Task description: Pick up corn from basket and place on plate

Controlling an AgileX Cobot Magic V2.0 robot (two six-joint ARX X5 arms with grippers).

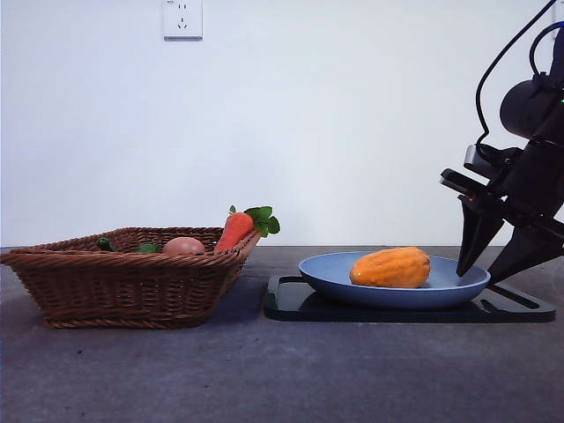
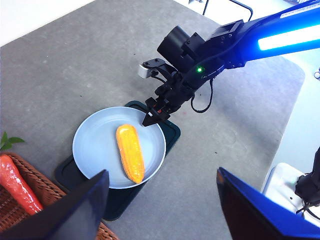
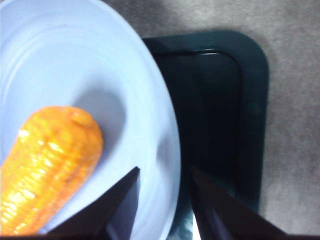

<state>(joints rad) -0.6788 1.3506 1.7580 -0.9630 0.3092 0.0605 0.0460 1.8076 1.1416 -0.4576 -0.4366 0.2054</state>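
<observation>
The orange-yellow corn (image 1: 390, 267) (image 2: 130, 152) (image 3: 45, 165) lies on its side in the light-blue plate (image 1: 458, 286) (image 2: 92, 145) (image 3: 75, 60). My right gripper (image 1: 480, 275) (image 2: 152, 117) (image 3: 164, 170) is open and holds nothing. It hangs tilted just above the plate's right rim, a short way from the cob's end, with the rim between its jaws. The wicker basket (image 1: 123, 286) (image 2: 15, 210) stands to the left of the plate. High above the plate and the basket's corner, my left gripper (image 2: 162, 172) is wide open and empty; the front view does not show it.
A flat black tray (image 1: 520, 308) (image 2: 172, 132) (image 3: 220, 115) lies under the plate. In the basket are a red-orange carrot (image 1: 236, 229) (image 2: 17, 180) with green leaves, a pinkish-brown egg-like ball (image 1: 183, 246) and small green items (image 1: 104, 242).
</observation>
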